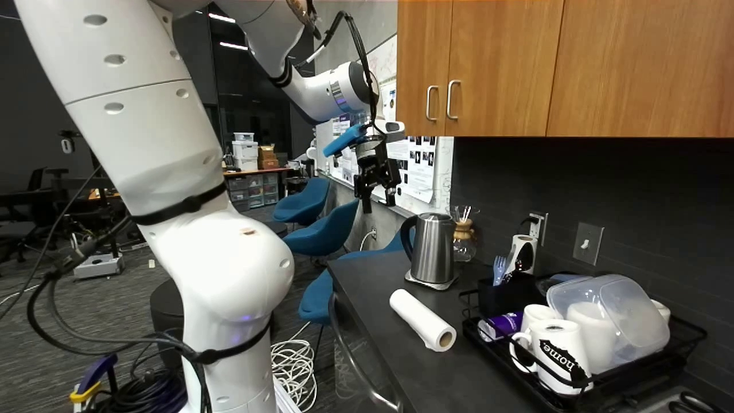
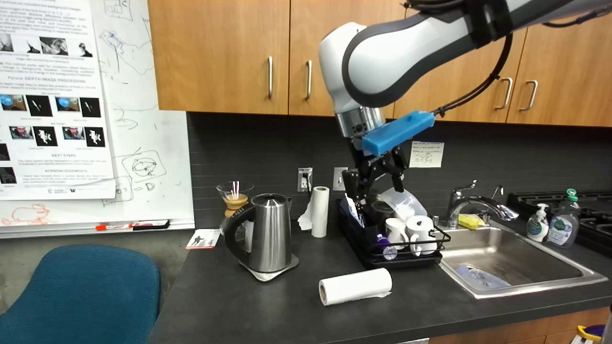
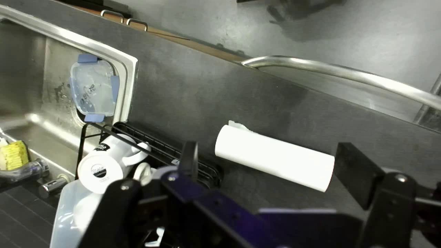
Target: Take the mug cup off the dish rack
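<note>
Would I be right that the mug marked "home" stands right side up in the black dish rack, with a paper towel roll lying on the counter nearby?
Not quite: the mug stands upside down in the dish rack, its printed base facing up in the wrist view; a paper towel roll does lie on the counter nearby.

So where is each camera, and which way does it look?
Wrist view: above the countertop, looking down past the fingers at a paper towel roll.
An exterior view: beside the robot arm, looking along the countertop; much of the arm shows.
An exterior view: before the wooden cabinets, facing them; the arm's end shows.
Both exterior views share the electric kettle and dish rack.
</note>
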